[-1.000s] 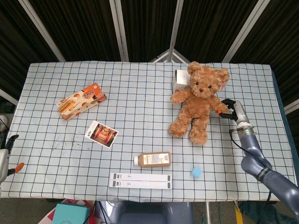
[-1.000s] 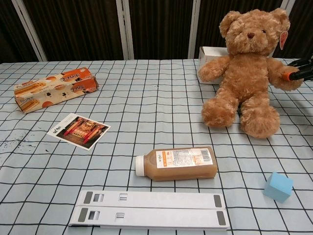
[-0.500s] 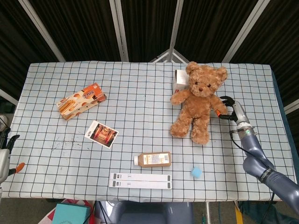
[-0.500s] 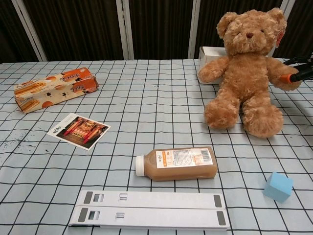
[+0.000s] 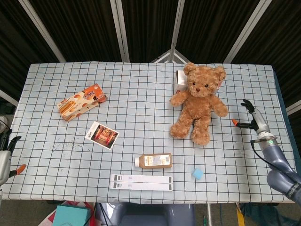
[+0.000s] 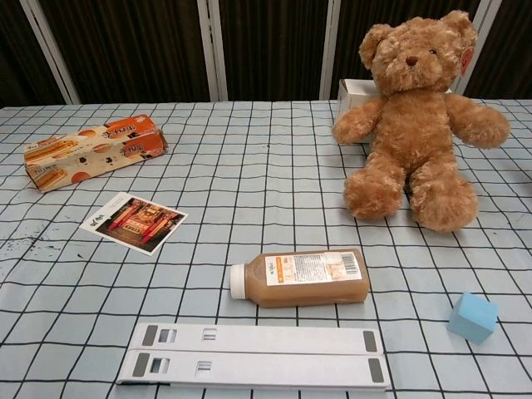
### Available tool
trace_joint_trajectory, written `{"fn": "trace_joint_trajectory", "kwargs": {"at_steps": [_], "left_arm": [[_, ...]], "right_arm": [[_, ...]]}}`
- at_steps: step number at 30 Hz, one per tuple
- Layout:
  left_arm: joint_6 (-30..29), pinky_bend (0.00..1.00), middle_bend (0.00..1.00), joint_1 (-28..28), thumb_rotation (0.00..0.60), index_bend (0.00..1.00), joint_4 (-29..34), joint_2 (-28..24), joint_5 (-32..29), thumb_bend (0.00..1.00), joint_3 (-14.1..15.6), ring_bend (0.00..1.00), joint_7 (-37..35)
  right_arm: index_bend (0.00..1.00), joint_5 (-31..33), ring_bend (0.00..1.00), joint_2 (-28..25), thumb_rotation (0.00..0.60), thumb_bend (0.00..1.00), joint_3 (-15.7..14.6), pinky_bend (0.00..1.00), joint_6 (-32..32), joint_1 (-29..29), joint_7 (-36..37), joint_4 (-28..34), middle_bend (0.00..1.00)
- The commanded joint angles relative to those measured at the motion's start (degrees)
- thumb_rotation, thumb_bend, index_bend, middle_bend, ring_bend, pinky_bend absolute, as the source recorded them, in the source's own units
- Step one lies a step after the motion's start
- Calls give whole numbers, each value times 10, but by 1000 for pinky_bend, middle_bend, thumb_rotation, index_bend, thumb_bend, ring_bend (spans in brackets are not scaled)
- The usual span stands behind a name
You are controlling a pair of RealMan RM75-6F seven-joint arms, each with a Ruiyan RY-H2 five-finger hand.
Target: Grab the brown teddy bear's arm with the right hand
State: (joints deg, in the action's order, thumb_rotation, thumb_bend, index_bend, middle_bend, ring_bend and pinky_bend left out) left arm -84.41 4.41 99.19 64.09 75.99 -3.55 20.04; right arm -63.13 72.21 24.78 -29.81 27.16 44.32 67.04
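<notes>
Right of the teddy bear (image 5: 197, 103), the right hand (image 5: 251, 120) now sits apart, fingers spread, no longer gripping the bear's arm (image 5: 217, 107).

We cannot read any text with certainty. The bottle (image 6: 299, 278) lying on the desk (image 6: 249, 183) carries a label with a barcode and small print, too small to read. The orange snack box (image 6: 93, 150) shows printed characters, but they are blurred. The bear's hang tag (image 6: 466, 56) and the photo card (image 6: 134, 221) give nothing legible.
</notes>
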Motion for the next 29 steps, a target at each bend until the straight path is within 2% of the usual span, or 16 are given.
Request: {"fn": "trace_joint_trajectory", "kwargs": {"at_steps": [1,5,8,9,12,15,17,19,24,29], "left_arm": [[-3,30,0,-2,600,168,1,-1,4,243,2,0,-2],[-4,30,0,-2,600,168,2,-1,13,243,6,0,4],[-5,30,0,-2,600,168,4,-1,21,243,11,0,4],[-7,30,0,-3,600,168,5,-1,26,243,12,0,4],[-10,30,0,-5,600,168,6,-2,32,243,15,0,0],[-11,30,0,-6,600,170,6,-5,34,243,15,0,-9],[-11,30,0,-7,600,171,5,-8,35,243,15,0,-15],[-12,30,0,-8,600,171,5,-11,37,243,15,0,-21],[-17,30,0,-11,600,171,4,-17,43,243,16,0,-34],[-16,30,0,-9,600,172,1,-18,46,243,14,0,-36]], "right_arm": [[24,-67,41,-45,600,330,-10,0,-78,-65,42,57,114],[113,-161,140,-76,600,330,-52,0,-217,-141,40,98,148],[188,-217,194,-93,600,330,-87,0,-303,-185,6,121,198],[208,-242,204,-101,600,330,-108,0,-340,-207,-32,129,207],[248,-270,226,-98,600,330,-136,0,-411,-245,-136,131,229],[250,-286,225,-91,600,330,-158,0,-456,-273,-233,130,229],[250,-300,217,-93,600,330,-173,0,-476,-284,-267,130,229],[250,-303,197,-93,600,330,-173,0,-504,-294,-284,131,229],[250,-294,94,-63,600,330,-150,0,-589,-310,-347,92,194],[250,-287,64,-52,600,330,-146,0,-609,-311,-346,63,177]]}}
